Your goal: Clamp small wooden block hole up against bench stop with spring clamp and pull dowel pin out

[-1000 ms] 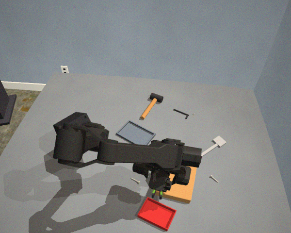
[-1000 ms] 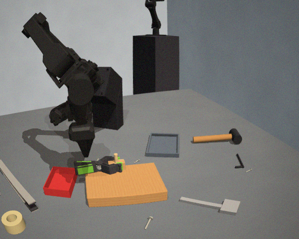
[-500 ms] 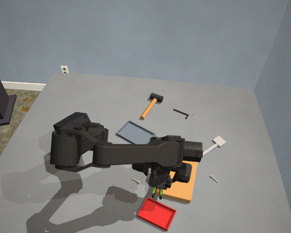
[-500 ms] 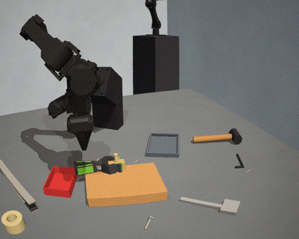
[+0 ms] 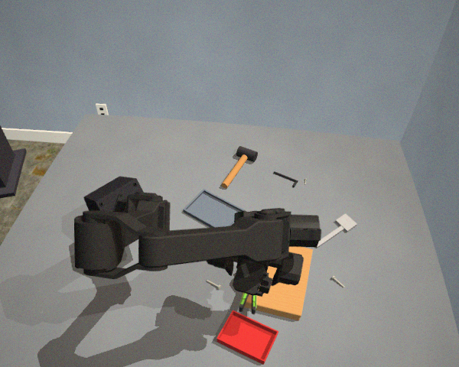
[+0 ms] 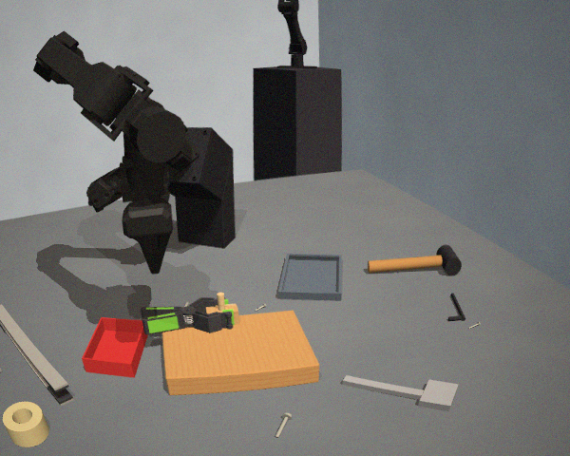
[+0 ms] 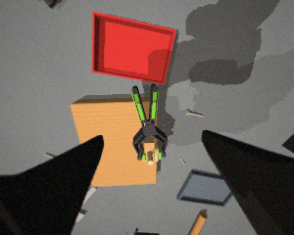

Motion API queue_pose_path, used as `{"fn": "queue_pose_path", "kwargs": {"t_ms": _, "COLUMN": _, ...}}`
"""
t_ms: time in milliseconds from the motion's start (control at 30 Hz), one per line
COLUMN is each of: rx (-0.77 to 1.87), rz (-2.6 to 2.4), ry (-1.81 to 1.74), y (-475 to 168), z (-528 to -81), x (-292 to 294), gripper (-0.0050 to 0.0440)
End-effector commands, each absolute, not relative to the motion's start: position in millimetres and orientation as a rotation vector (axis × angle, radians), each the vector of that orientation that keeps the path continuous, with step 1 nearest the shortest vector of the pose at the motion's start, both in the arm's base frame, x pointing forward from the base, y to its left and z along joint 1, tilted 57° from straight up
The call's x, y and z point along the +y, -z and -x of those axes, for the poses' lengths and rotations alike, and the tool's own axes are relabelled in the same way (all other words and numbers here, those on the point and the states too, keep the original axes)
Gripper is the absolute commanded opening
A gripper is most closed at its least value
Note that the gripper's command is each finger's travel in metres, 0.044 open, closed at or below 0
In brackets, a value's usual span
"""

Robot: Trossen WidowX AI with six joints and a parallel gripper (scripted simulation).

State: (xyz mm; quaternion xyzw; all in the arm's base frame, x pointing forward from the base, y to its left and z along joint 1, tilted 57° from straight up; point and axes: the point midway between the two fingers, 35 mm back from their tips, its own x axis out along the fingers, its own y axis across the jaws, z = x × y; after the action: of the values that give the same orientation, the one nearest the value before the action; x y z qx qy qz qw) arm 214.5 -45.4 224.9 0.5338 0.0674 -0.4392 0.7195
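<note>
The gripper hung above the board with its jaws wide apart and nothing between them. Below, the green-and-black spring clamp gripped the small wooden block at the edge of the wooden board. The dowel pin stood upright in the block; whether the block lay quite flat was hard to tell. The red tray sat near the clamp's handles.
</note>
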Motion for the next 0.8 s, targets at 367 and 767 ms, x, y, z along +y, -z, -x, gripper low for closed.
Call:
{"fn": "queue_pose_path", "kwargs": {"t_ms": 367, "rx": 0.146, "rz": -1.183, "ry": 0.972, "y": -220.8, "z": -220.8, "x": -37.9, "gripper": 0.0440}}
{"fn": "queue_pose_path", "kwargs": {"t_ms": 767, "rx": 0.143, "rz": -1.185, "ry": 0.975, "y": -212.5, "z": -230.7, "x": -28.1, "gripper": 0.0440}}
